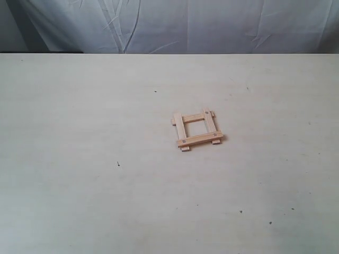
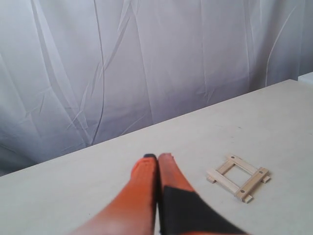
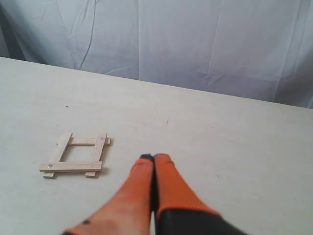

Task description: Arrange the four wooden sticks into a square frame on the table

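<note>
The four wooden sticks lie crossed as a small square frame [image 1: 196, 129] on the table [image 1: 79, 185], right of centre, ends sticking out at the corners. The same frame shows in the left wrist view [image 2: 238, 177] and the right wrist view [image 3: 76, 154]. Neither arm shows in the exterior view. My left gripper [image 2: 157, 157] is shut, orange fingers pressed together with nothing between them, well apart from the frame. My right gripper [image 3: 154, 157] is likewise shut and empty, also clear of the frame.
A creased white cloth backdrop [image 1: 175, 24] hangs behind the table's far edge. Tiny dark specks [image 1: 118, 163] dot the pale surface. Bare table surrounds the frame on all sides.
</note>
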